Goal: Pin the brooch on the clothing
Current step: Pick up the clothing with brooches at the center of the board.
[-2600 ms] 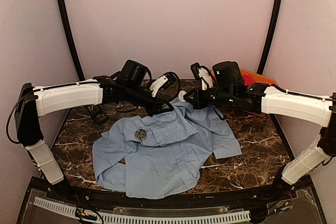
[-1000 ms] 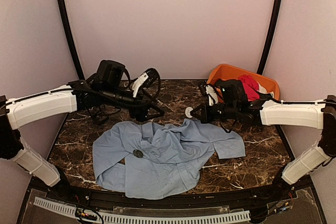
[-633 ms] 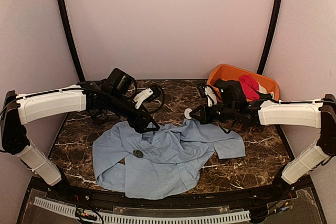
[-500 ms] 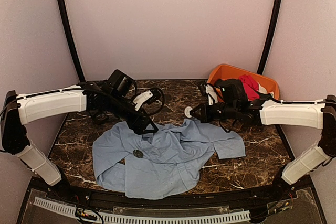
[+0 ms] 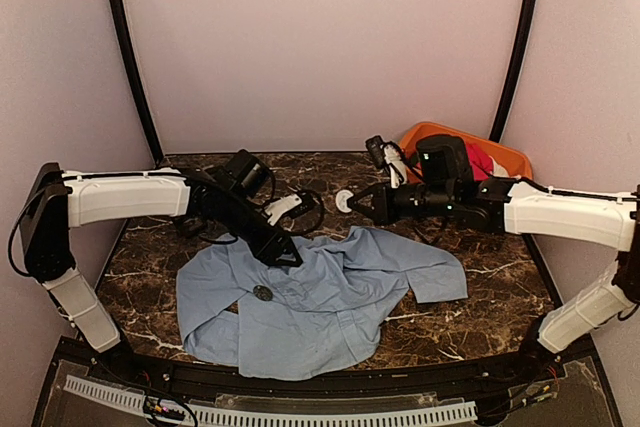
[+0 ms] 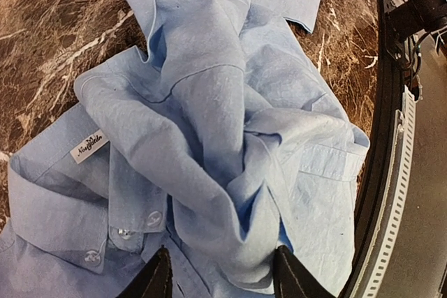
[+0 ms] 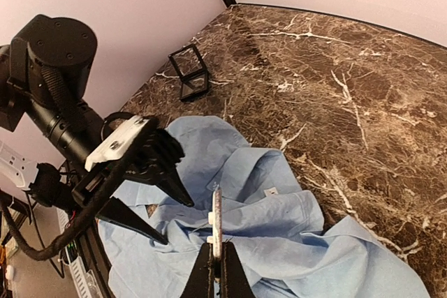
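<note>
The light blue shirt (image 5: pixel 330 297) lies crumpled on the marble table, collar label showing in the left wrist view (image 6: pixel 209 102). The brooch (image 5: pixel 263 293), a small dark disc, rests on the shirt's left front. My left gripper (image 5: pixel 285 255) is down on the shirt near the collar. It is open, its black fingertips (image 6: pixel 157 277) straddling a raised fold of cloth. My right gripper (image 7: pixel 217 256) hovers above the shirt's far edge (image 7: pixel 279 242), shut on a thin white round disc (image 7: pixel 216 218) held edge-on. From above, that disc (image 5: pixel 344 200) shows to the left of the right gripper (image 5: pixel 362 199).
An orange bin (image 5: pixel 425 135) holding a red garment (image 5: pixel 480 159) stands at the back right. A small black frame stand (image 7: pixel 190 71) sits on the table at the back left. A slotted white rail (image 5: pixel 300 412) runs along the near edge.
The left gripper has come down from above the table's back onto the shirt and opened around a fold. The right gripper, with its white disc, has moved slightly up and to the left.
</note>
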